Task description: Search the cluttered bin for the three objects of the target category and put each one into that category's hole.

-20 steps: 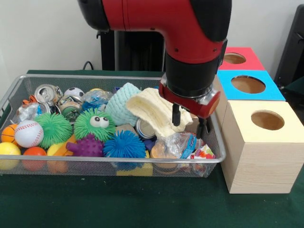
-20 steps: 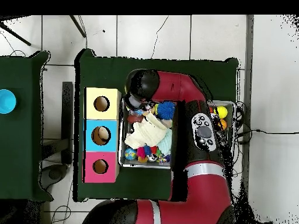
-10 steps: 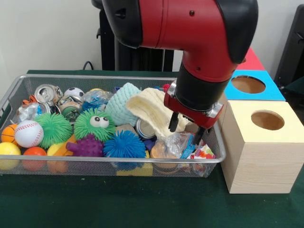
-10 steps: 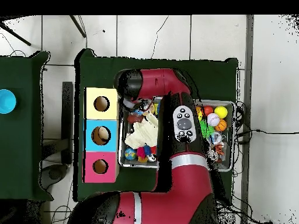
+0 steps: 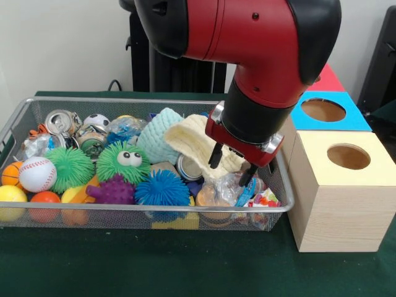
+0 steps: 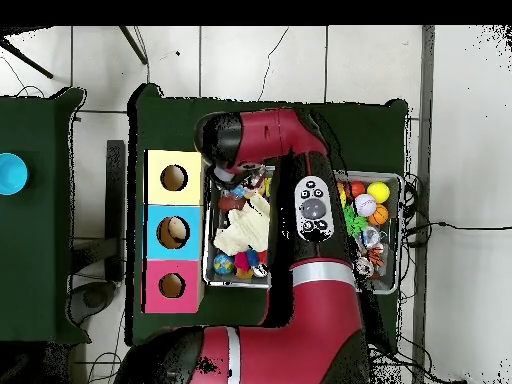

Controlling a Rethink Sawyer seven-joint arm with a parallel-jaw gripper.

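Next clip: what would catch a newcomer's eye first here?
The big red arm fills the top of the front view, its open gripper hanging over the cream cloth and crinkly wrappers at the right end of the mesh bin. Next come the bright toys packed at the bin's left: a green fuzzy ball with eyes and a baseball. Beside the bin stand three boxes with holes, the yellow one nearest.

- The desk has a dark green cloth over it.
- Pale wall behind, with a black cable poking up at the desk's back edge.
- From overhead: white tiled floor, plus a 2nd green-covered desk off to the side with a blue round thing on it.
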